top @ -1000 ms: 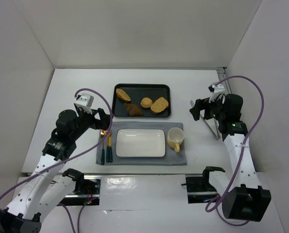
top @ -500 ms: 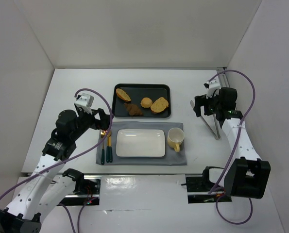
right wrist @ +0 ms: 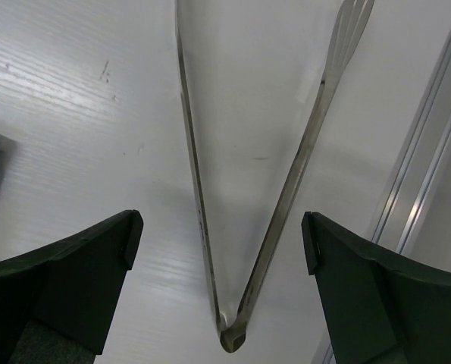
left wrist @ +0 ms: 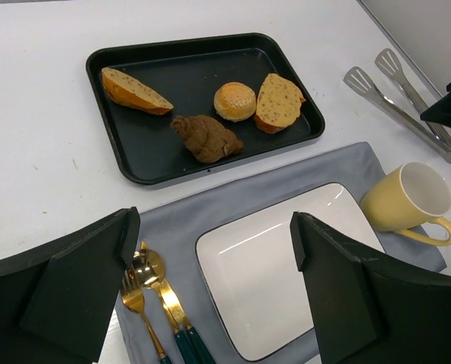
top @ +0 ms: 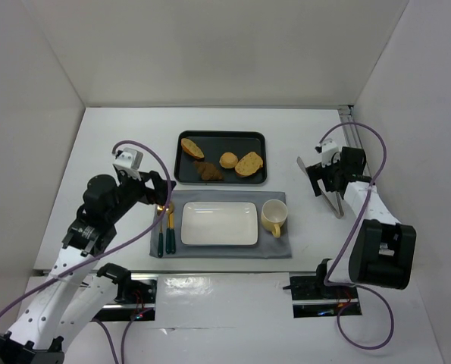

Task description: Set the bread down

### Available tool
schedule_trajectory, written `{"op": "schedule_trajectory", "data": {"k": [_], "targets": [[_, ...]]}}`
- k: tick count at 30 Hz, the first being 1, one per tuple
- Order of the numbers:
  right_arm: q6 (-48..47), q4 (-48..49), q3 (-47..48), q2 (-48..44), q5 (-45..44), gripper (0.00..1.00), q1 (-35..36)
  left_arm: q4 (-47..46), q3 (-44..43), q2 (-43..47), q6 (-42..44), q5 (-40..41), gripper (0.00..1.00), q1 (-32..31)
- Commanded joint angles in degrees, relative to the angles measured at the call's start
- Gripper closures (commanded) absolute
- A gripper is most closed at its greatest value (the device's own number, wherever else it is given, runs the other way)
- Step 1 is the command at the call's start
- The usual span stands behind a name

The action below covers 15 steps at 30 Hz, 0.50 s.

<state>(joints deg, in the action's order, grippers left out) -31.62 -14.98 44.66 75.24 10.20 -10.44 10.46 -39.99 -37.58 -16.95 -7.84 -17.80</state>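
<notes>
Right tool (right wrist: 217,227) hangs with its jaws spread wide and nothing in them, directly over a pair of metal tongs (right wrist: 195,174) lying flat on the white worktop (right wrist: 73,114). The tongs' two arms run out ahead between its fingers, and their hinge sits closest under the wrist. Left tool (left wrist: 214,227), likewise wide open and empty, hovers above a grey mat (left wrist: 233,205), with a white plate (left wrist: 286,265) just to its right. The bread (left wrist: 134,91) lies at the left end of a black tray (left wrist: 210,38) ahead of the left tool and well apart from the right tool. A dark pastry (left wrist: 206,138), a round bun (left wrist: 235,101) and a wider slice (left wrist: 280,102) lie further right in the tray.

The likeliest trouble is the pickup. The thin, splayed arms lie flush on the worktop, so closing jaws may catch only one arm or skid the tongs toward the rail beside the right tool. Later, tongs held crookedly could nudge the pastry or drop the slice short of the plate.
</notes>
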Motion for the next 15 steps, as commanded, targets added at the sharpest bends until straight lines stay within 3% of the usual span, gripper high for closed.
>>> {"op": "schedule_trajectory", "data": {"k": [1, 15], "targets": [[-1.78, 2.85, 2.35, 2.61, 1.14, 0.00, -1.33, -1.05, -2.29, 0.93, -1.24, -1.39, 0.00, 0.22], [-4.95, 1.45, 3.59, 10.54, 5.71, 0.00, -6.70, -0.53, -3.34, -0.12, -1.24, -5.61, 0.00, 0.22]]}}
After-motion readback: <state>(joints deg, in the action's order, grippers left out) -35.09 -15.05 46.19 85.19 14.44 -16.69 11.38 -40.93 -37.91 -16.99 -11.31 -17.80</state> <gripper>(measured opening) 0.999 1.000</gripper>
